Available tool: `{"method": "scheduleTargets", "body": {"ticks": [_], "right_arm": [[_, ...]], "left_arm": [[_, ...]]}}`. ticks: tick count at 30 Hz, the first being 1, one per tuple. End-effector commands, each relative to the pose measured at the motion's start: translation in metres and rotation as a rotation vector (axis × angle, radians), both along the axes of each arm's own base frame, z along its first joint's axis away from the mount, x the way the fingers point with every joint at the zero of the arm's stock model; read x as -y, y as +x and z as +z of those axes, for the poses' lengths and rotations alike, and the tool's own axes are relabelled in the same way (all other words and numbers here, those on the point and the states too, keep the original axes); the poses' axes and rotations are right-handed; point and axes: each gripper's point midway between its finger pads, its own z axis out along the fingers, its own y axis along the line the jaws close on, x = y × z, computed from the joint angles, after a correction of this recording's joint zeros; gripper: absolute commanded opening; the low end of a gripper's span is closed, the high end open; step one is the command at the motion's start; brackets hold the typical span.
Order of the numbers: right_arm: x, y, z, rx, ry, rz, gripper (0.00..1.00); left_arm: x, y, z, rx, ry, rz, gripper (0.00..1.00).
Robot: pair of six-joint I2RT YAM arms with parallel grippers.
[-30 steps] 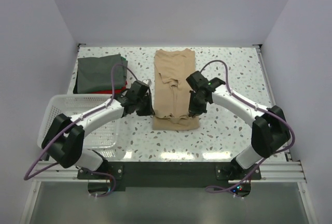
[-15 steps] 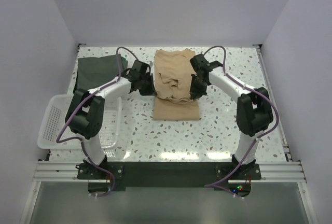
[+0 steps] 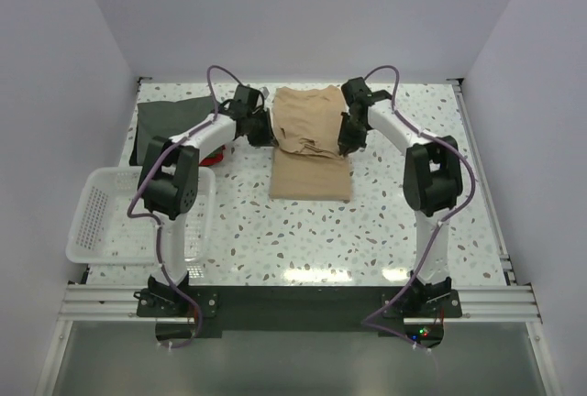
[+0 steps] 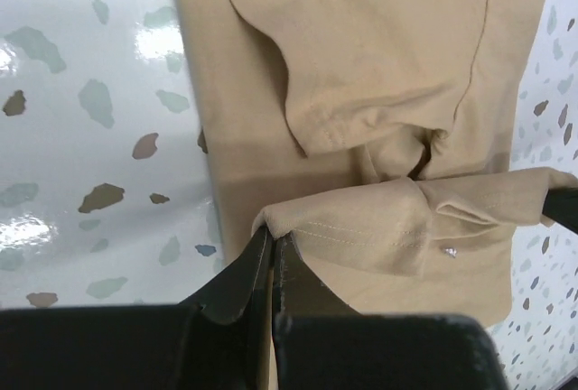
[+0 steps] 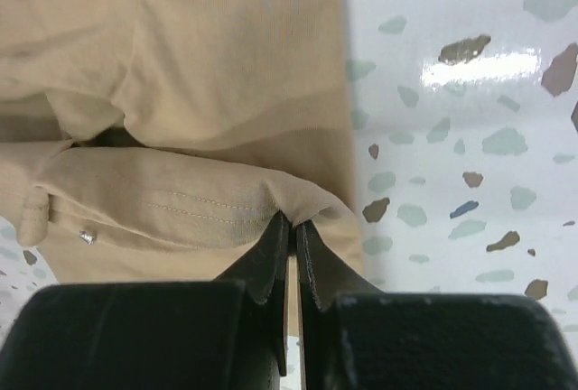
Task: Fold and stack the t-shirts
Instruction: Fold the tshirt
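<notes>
Top view: tan t-shirt [image 3: 312, 174] lies at upper centre of the speckled table [image 3: 404, 217], a long narrow strip running from the back edge toward the middle. Its near part lies flat. A hem edge is doubled back and bunched across the shirt's middle, held up between the two arms.

Left gripper [image 3: 260, 128] sits at the shirt's left edge, right gripper [image 3: 347, 137] at its right edge, level with each other. Both arms reach far up the frame.

Left wrist view: left gripper [image 4: 272, 244] at bottom centre, fingers [image 4: 237, 280] pressed together, clamped on the left corner of the stitched hem. The hem runs off to the right as a taut band over the flat tan cloth [image 4: 361, 38]. Table shows on the left side.

Right wrist view: right gripper [image 5: 291, 226] at bottom centre, fingers [image 5: 264, 268] pinched together on the right corner of the same hem. The band runs left across the frame over the tan cloth [image 5: 208, 38]. Table fills the right side. There is a small shiny speck on the hem in both wrist views; can't tell what it is.

Dark grey-green t-shirt [image 3: 170, 123] is folded at upper left of the top view, partly behind the left arm. Red t-shirt [image 3: 216, 154] shows as a thin edge just under it, beside the left arm. White mesh basket [image 3: 90, 222] sits at mid left, near the table's front-left corner, well apart from the tan shirt.
</notes>
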Motion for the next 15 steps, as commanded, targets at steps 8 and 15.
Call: {"method": "scheduleTargets", "body": {"ticks": [8, 15], "right_arm": [[-0.012, 0.053, 0.026, 0.090, 0.069, 0.034, 0.53], [-0.016, 0.060, 0.074, 0.216, 0.111, 0.058, 0.66]], "left_arm": [[-0.002, 0.034, 0.046, 0.128, -0.088, 0.020, 0.60], [0.000, 0.009, 0.077, 0.227, -0.117, -0.022, 0.63]]}}
